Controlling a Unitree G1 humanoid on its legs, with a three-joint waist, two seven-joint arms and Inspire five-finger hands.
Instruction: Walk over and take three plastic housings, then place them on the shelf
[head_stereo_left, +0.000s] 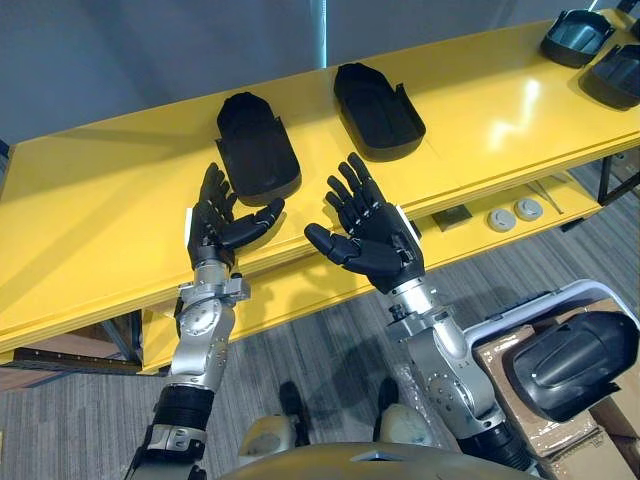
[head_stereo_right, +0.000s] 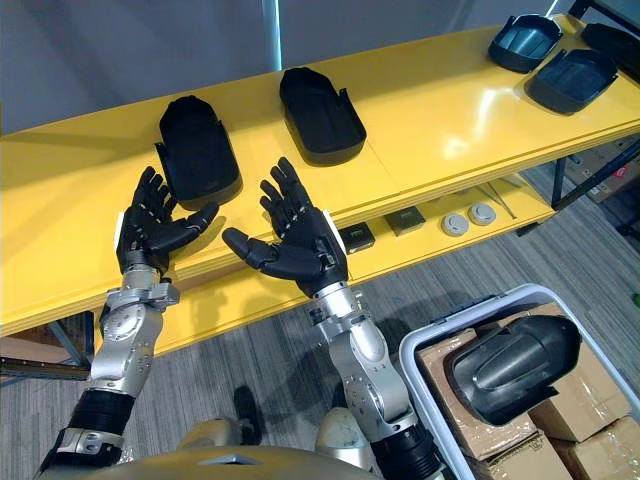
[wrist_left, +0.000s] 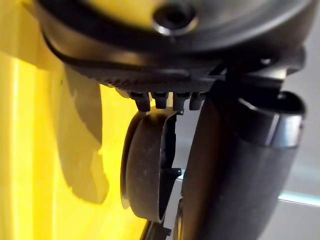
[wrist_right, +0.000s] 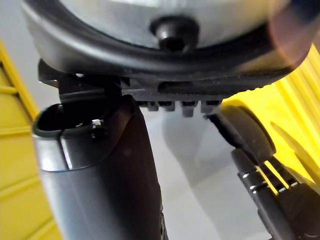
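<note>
Two black plastic housings lie hollow side up on the yellow shelf (head_stereo_left: 90, 200): one (head_stereo_left: 257, 146) at the middle left, another (head_stereo_left: 378, 110) to its right. My left hand (head_stereo_left: 218, 222) hovers at the shelf's front edge just below the left housing, fingers straight, holding nothing. My right hand (head_stereo_left: 368, 232) is beside it, palm inward, fingers spread, also holding nothing. The left housing (wrist_left: 147, 165) shows edge-on in the left wrist view. Another dark housing (head_stereo_left: 577, 362) rests on cardboard boxes in a grey bin (head_stereo_right: 425, 345) at the lower right.
Two more dark housings (head_stereo_left: 578, 36) (head_stereo_left: 615, 76) sit at the shelf's far right end. A lower yellow shelf holds small round parts (head_stereo_left: 513, 213) and a dark block (head_stereo_right: 356, 237). Grey carpet floor lies below.
</note>
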